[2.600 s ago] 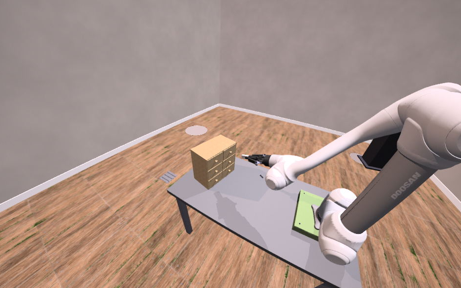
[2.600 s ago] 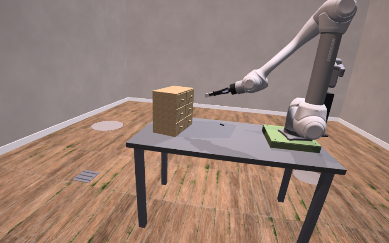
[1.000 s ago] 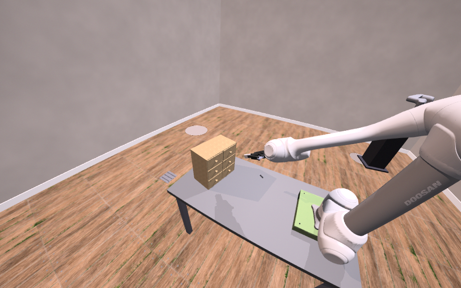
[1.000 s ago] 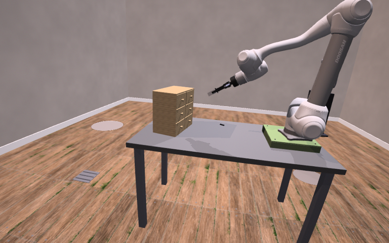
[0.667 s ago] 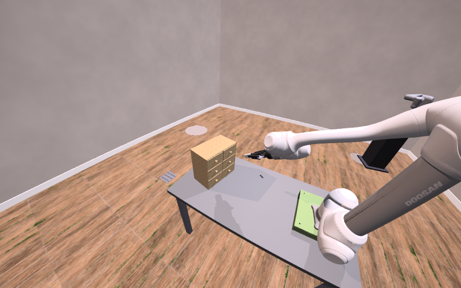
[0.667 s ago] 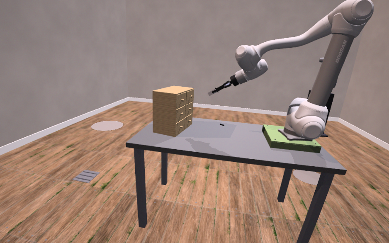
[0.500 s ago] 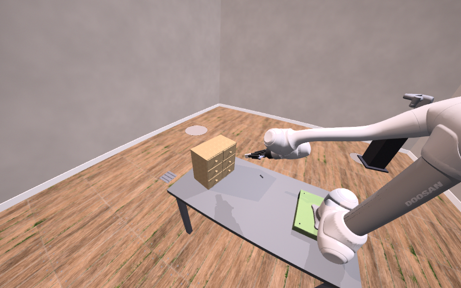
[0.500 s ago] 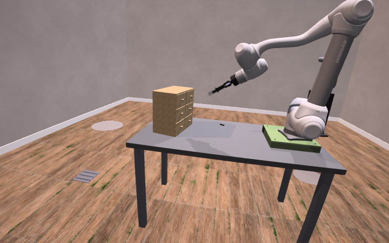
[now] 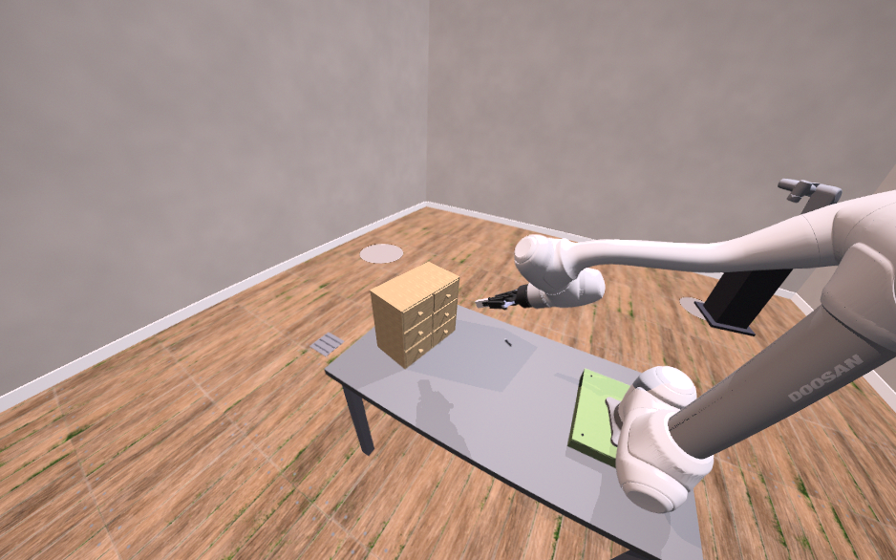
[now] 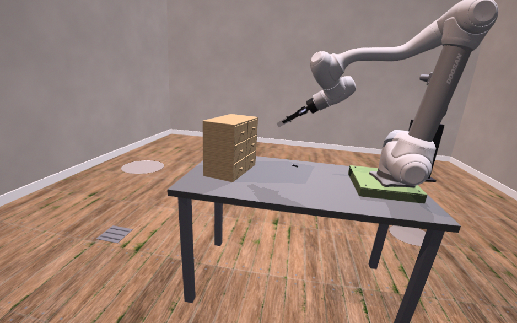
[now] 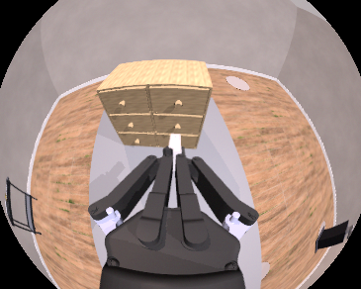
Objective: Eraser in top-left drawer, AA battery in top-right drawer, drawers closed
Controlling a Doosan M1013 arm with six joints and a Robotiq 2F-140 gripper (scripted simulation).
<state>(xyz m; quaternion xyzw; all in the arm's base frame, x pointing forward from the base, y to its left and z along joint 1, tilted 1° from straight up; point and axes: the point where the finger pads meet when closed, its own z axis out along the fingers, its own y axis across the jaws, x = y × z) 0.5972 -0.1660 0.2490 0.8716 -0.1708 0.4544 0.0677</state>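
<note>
The small chest stands upright. Its top-row left drawer and right drawer look pushed in, as do the lower ones. My gripper is shut, its dark fingertips together, pointing forward and down in front of the chest's right side, apart from it. No eraser shows. A small dark piece lies on the table; it is too small to tell whether it is the AA battery. The drawers' insides are hidden.
The grey table carries the chest at its far end and the green base plate under the arm at the other. The chest stands near the table's end edge.
</note>
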